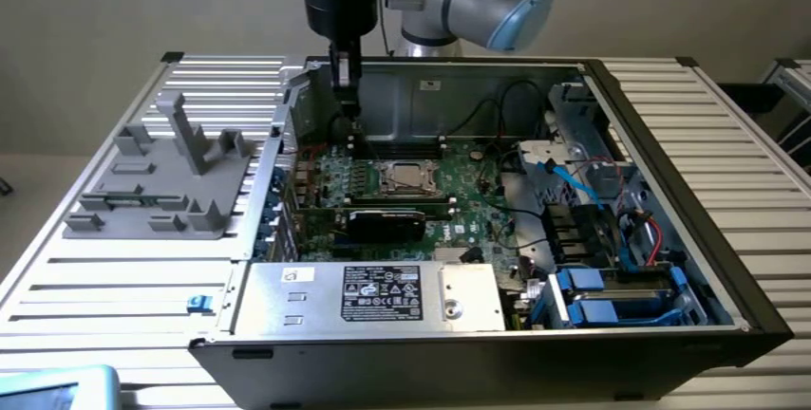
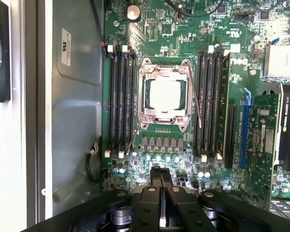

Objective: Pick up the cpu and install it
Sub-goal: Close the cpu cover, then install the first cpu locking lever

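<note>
Nearest me sits the large silver box with a black-and-white label, then the dark graphics card. Beyond them, the flat square silver cpu lies level inside the metal socket frame. The black pincer hovers over the green board, fingers pressed together and empty. I'd keep it vertical, since black memory slots flank the socket and the case's grey rear wall stands close. The free room looks to be upward.

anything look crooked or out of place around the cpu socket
Nothing looks damaged or spilled. The cpu lies square inside the socket frame, edges parallel to it. The one oddity: two thin wire levers angle away from the frame across the memory slots, apparently unlatched.
</note>
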`<state>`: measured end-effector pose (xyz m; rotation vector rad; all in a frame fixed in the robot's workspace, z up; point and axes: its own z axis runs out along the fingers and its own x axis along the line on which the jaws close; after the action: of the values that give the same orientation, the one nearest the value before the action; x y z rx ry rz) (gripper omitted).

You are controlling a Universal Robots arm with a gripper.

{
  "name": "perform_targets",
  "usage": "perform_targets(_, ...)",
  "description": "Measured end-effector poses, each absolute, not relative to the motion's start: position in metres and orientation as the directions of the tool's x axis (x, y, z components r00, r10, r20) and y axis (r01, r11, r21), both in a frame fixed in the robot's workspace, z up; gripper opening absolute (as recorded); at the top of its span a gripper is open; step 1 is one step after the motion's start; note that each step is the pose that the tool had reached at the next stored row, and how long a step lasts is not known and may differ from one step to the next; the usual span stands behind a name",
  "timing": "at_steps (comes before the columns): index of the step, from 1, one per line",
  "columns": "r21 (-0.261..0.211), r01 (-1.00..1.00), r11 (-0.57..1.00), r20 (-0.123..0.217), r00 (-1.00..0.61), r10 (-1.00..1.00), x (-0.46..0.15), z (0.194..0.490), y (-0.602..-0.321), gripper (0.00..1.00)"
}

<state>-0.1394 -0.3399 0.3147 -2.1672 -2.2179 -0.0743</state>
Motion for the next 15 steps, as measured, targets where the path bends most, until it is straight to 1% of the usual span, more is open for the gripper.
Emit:
perform_targets(6,0.011,1.0,0.023,0.061,-0.023,0.998,-0.1411,0.3157,-0.331,0.11)
perform_targets(15,0.011,1.0,0.023,0.062,-0.023,0.998,-0.1411,0.3156,-0.331,0.11)
